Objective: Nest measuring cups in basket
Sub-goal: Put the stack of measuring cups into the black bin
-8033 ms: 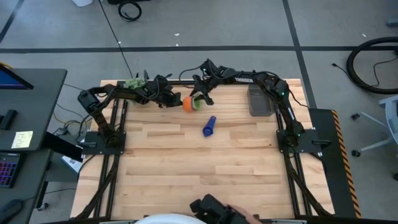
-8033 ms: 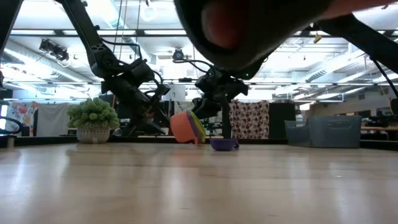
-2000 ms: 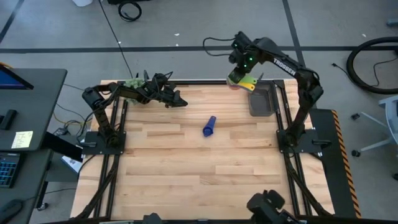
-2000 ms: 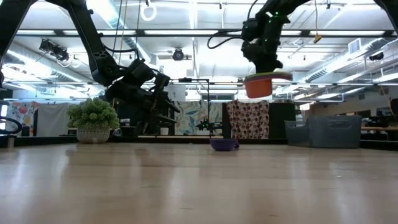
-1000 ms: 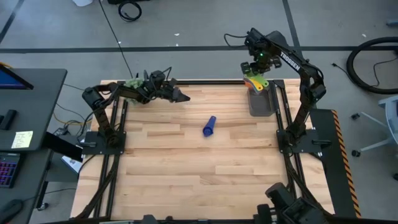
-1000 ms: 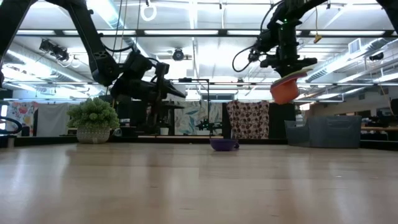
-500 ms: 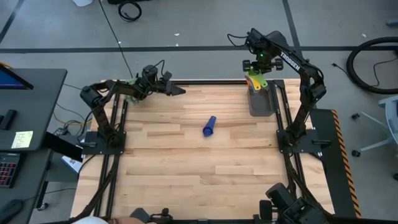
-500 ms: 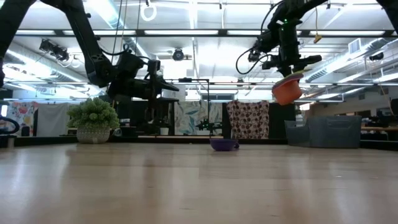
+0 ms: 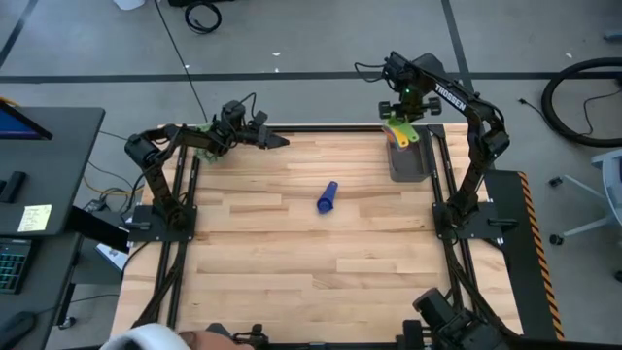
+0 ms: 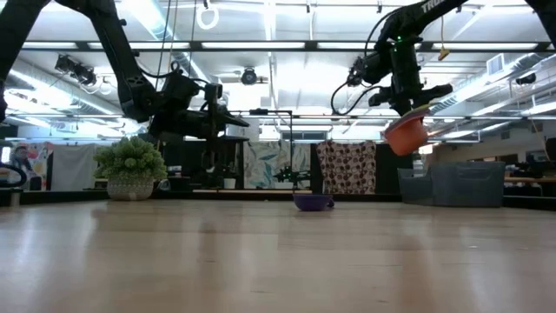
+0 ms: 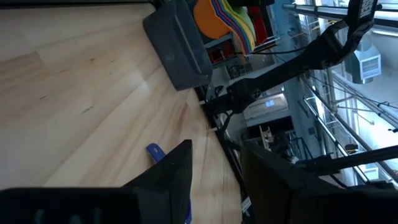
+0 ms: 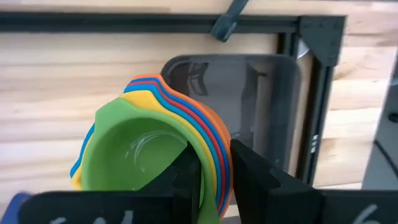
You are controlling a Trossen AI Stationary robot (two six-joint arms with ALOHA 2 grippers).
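Above the basket, at its far end, the right tool hangs in the air with its fingers closed on the rim of a stack of nested cups: green innermost, then yellow, blue, red and orange outermost. In the right wrist view the stack sits partly over the basket and partly over the wood beside it, so my read is that the coming move is a short shift toward the basket's middle and then straight down. The basket's long axis runs from the far edge of the desk toward the near side, and its inside looks bare.

The left tool waits well away from the basket along the same far edge, raised off the desk, fingers partly open and holding nothing. The right arm is plainly the nearer one to the basket.

One dark blue cup stands upright on the desk, well apart from the basket, roughly midway between the two arms, not yet nested.

The desk is pale wood planks in a black frame. A small potted plant stands at the far corner opposite the basket. Beyond is an open workshop with ceiling lights.
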